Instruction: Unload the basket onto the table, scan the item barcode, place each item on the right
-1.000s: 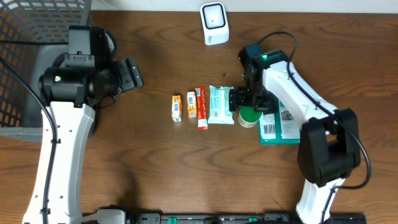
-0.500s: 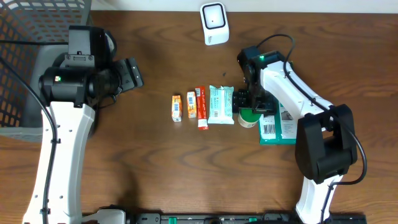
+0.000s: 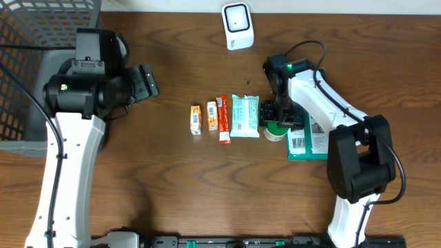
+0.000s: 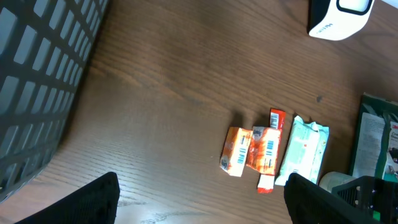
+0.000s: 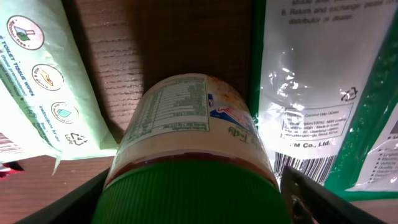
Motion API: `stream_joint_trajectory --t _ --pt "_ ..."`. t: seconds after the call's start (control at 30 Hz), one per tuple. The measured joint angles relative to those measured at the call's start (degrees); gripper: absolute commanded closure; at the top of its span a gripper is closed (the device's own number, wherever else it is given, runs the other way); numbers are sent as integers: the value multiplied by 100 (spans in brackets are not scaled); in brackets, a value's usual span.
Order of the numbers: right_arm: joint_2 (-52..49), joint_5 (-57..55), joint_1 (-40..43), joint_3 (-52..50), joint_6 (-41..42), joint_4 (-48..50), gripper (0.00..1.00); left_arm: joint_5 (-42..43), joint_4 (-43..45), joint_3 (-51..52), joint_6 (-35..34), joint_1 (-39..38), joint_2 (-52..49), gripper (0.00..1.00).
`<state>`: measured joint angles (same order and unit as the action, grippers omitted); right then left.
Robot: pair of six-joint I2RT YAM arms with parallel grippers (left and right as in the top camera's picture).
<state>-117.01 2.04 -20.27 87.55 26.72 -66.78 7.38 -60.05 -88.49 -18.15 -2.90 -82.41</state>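
A jar with a green lid (image 5: 186, 186) and a printed label (image 5: 177, 112) lies on the table between a mint tissue pack (image 5: 37, 87) and a green-edged pouch (image 5: 323, 81). My right gripper (image 5: 193, 202) is down over the jar, its black fingers (image 5: 68, 205) flanking the lid closely on both sides; the jaws still stand apart. From overhead the jar (image 3: 275, 131) peeks out under the right gripper (image 3: 274, 116). The white scanner (image 3: 237, 25) stands at the table's back. My left gripper (image 3: 148, 81) hovers open over bare wood, far left of the items.
A row of small items lies left of the jar: an orange box (image 3: 196, 118), an orange pack (image 3: 212, 116), a red tube (image 3: 223, 119) and the tissue pack (image 3: 244, 116). The pouch (image 3: 311, 139) lies to the right. A grey wire basket (image 3: 34, 48) fills the back left corner.
My right gripper has settled lower over the jar and its fingers have drawn in toward the lid. The left arm has not moved.
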Motion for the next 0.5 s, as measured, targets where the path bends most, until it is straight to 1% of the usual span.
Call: stream_joint_trajectory --t 0.2,0.37,0.5 --pt "0 17 0 0 7 0 32 0 0 0 2 0 0 15" --pt "0 22 0 0 -44 11 32 0 0 0 0 0 0 15" --pt "0 11 0 0 -291 94 32 0 0 0 0 0 0 15"
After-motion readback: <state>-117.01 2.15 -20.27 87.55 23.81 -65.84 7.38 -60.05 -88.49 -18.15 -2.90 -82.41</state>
